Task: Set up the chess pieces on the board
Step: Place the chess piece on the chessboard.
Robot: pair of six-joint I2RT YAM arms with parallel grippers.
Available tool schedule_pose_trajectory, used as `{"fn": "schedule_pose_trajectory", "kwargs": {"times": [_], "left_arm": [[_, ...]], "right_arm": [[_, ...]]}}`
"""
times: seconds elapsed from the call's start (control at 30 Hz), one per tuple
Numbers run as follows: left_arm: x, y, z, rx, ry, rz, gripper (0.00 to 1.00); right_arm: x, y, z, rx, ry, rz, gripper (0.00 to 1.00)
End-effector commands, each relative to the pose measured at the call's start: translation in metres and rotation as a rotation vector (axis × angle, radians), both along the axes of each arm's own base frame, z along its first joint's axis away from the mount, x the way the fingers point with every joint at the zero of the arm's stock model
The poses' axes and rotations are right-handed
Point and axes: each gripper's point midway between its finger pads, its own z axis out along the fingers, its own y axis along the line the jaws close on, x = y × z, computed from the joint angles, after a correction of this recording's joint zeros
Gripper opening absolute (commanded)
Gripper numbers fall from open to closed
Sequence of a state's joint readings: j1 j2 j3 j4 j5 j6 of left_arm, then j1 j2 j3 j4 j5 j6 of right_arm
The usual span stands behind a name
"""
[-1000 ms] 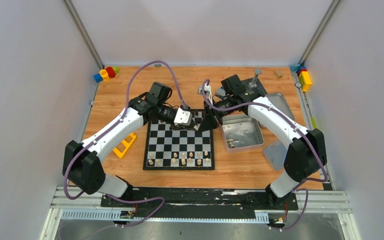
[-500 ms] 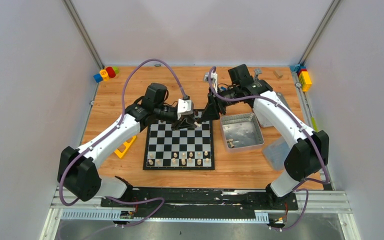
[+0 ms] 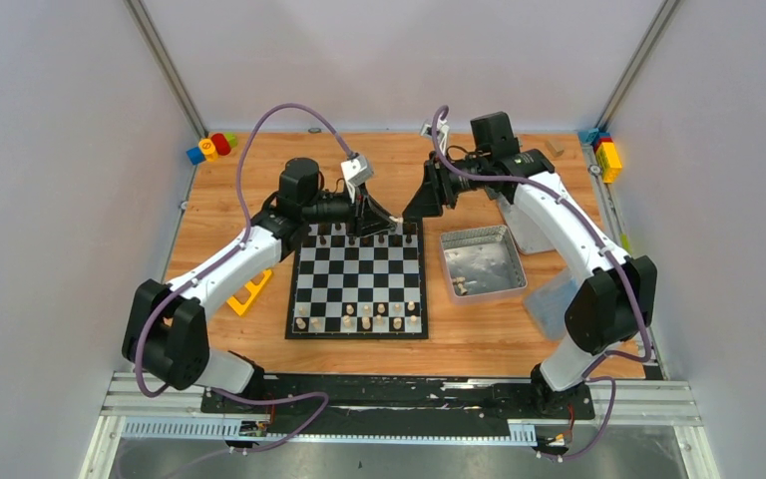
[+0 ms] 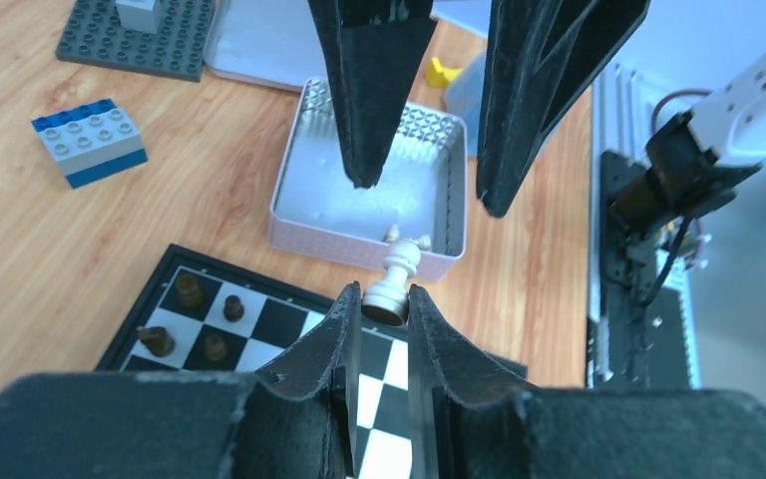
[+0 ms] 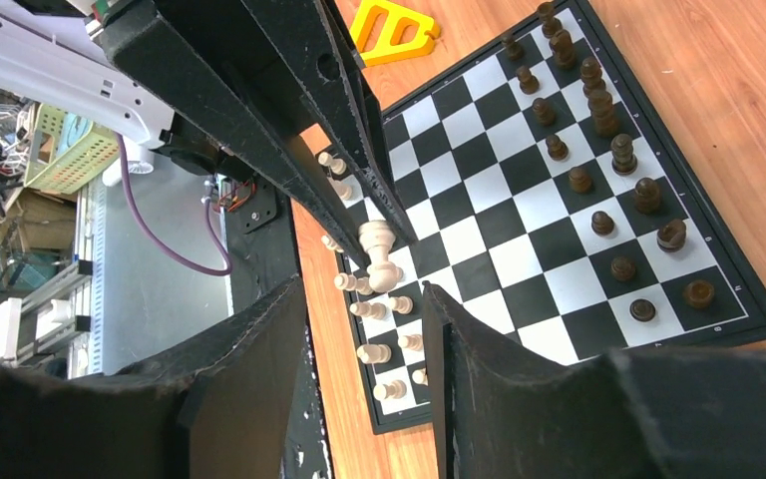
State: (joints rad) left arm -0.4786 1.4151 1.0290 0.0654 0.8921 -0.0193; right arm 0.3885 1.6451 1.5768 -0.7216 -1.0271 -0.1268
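Observation:
The board (image 3: 359, 284) lies mid-table with cream chess pieces (image 3: 359, 317) in its near rows and dark ones (image 3: 344, 232) along its far edge. My left gripper (image 4: 386, 294) hangs over the board's far right corner, shut on the base of a cream chess piece (image 4: 396, 274). The piece's head points at my right gripper (image 4: 424, 195). My right gripper (image 5: 364, 289) stands open just beyond that cream piece (image 5: 379, 244), with a gap between its fingers and the piece. The two grippers (image 3: 399, 215) face each other tip to tip.
A silver metal tin (image 3: 483, 264) with a few pieces in it sits right of the board. A yellow toy (image 3: 249, 291) lies to the board's left. Coloured bricks (image 3: 209, 147) sit in the far corners. A grey studded plate (image 4: 140, 35) and a blue-grey brick (image 4: 90, 142) lie behind.
My right gripper has opened, let go of the cream piece and drawn back from it. Both grippers have risen and shifted toward the far edge; the left one keeps the piece.

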Motion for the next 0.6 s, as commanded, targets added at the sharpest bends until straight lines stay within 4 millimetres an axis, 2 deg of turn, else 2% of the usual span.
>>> {"fn": "schedule_pose_trajectory", "kwargs": {"times": [0.0, 0.23, 0.57], "left_arm": [[0.0, -0.0105, 0.0305, -0.16, 0.078, 0.013, 0.0], [-0.0055, -0.0142, 0.0365, -0.226, 0.114, -0.014, 0.0], [-0.0023, -0.0142, 0.0352, -0.242, 0.122, 0.01, 0.0]], "right_arm": [[0.0059, 0.0074, 0.0083, 0.047, 0.005, -0.004, 0.48], [0.0107, 0.0105, 0.0024, 0.052, 0.035, -0.007, 0.47], [0.0018, 0.0087, 0.0065, 0.074, 0.034, 0.022, 0.44]]}}
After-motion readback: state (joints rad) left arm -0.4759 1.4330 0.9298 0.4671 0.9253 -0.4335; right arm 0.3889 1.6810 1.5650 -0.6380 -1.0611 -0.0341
